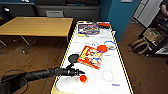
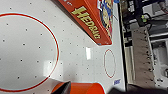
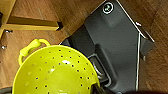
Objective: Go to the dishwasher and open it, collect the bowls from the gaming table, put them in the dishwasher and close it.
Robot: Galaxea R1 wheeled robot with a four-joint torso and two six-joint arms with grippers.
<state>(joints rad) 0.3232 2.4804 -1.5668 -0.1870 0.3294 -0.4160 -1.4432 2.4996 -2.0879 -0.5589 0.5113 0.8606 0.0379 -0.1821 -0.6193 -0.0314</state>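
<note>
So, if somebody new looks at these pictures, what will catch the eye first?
Probably the gaming table, a long white top with yellow edges and red circles, with a bright orange-red game box lying near its middle. At the near end the left hand reaches over the edge, right beside a small orange bowl. In the right wrist view, a vivid yellow colander with small holes and a loop handle stands out above the wooden floor.

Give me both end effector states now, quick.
Left end effector: at the orange bowl; grip cannot be told.
Right end effector: against the yellow colander; cannot be told.
</note>
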